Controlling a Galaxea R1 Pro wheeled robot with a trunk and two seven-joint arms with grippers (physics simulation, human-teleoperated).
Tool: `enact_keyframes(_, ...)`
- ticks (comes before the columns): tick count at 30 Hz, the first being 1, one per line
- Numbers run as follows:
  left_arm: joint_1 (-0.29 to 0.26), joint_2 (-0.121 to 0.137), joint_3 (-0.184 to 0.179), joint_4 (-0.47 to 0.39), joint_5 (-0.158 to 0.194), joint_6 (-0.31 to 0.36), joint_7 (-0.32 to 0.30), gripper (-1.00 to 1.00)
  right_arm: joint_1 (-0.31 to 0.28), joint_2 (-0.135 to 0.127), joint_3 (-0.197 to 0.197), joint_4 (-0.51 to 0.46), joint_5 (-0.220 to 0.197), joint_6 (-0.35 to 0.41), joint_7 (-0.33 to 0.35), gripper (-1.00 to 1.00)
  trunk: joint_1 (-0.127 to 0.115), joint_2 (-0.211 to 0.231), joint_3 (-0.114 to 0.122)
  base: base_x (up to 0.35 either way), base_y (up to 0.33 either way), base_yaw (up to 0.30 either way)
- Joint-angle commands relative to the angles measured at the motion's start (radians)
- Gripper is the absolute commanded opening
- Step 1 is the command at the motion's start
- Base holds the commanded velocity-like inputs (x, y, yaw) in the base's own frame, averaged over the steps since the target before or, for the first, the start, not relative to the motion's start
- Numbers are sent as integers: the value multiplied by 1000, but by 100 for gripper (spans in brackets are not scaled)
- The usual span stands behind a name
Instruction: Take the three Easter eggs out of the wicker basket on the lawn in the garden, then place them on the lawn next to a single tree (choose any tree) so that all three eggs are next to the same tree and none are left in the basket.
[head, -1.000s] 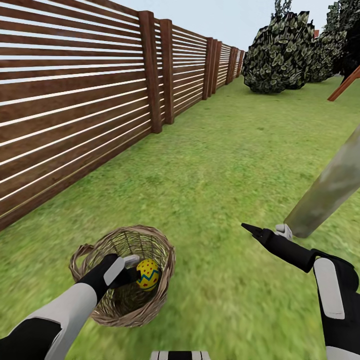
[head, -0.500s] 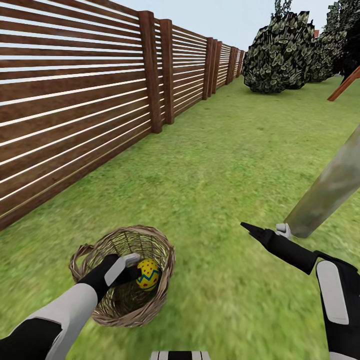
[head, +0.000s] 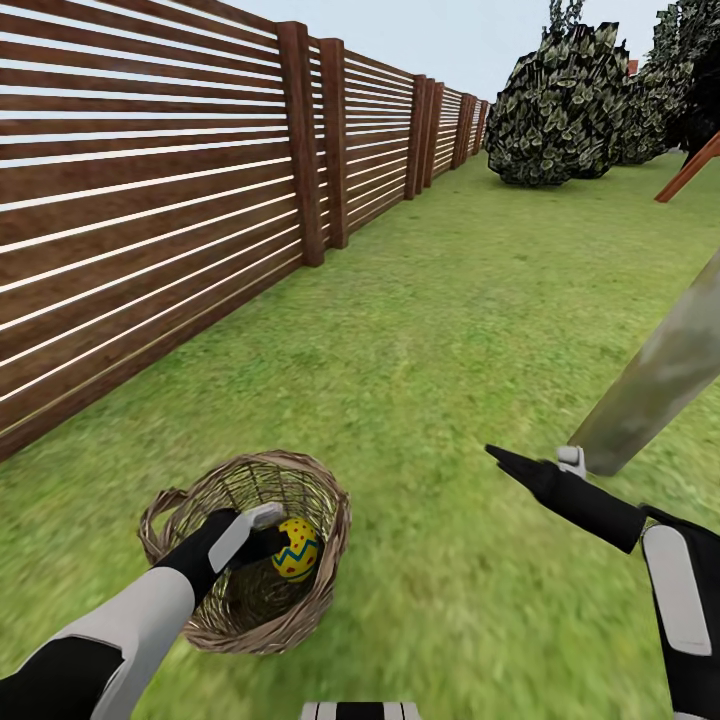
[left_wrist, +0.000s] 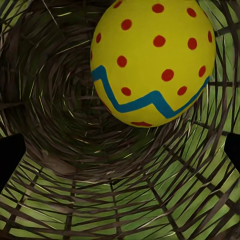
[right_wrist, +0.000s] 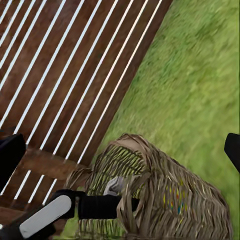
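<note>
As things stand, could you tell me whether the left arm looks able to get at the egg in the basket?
Probably yes. The left gripper is already down inside the basket, right beside the egg, with its jaws apart and nothing between them and the egg in the left wrist view.

Wicker basket (head: 300, 610) on lawn (head: 440, 330)

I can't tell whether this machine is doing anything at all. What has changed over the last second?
Very little. The left gripper is inside the wicker basket beside the Easter egg, and the egg has slipped slightly lower in the basket. The right gripper has drifted a touch down and toward the tree. Basket, fence, tree and lawn are unchanged.
</note>
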Motion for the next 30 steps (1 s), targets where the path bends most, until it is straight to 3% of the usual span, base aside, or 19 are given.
enact_keyframes(1, 0, 1, -7, -2, 11, 3, 8, 100, 3, -5, 0, 0, 5, 4, 33, 100, 0, 0, -1, 0, 0, 0)
enact_keyframes(5, 1, 1, -7, -2, 11, 1, 7, 100, 16, -27, 5, 0, 2, 4, 173, 100, 0, 0, -1, 0, 0, 0)
enact_keyframes(10, 3, 0, -7, -29, 10, 1, 6, 100, 24, -38, 5, 0, 3, 4, 242, 100, 0, 0, -1, 0, 0, 0)
enact_keyframes(18, 4, 0, -6, -70, 11, -7, 6, 100, 26, -40, 6, 0, 3, 4, 259, 100, 3, -2, -28, 0, 0, 0)
enact_keyframes(30, 4, 2, -6, -76, 10, -91, 5, 100, 26, -39, 7, 0, 2, 4, 263, 100, 8, -5, -74, 0, 0, 0)
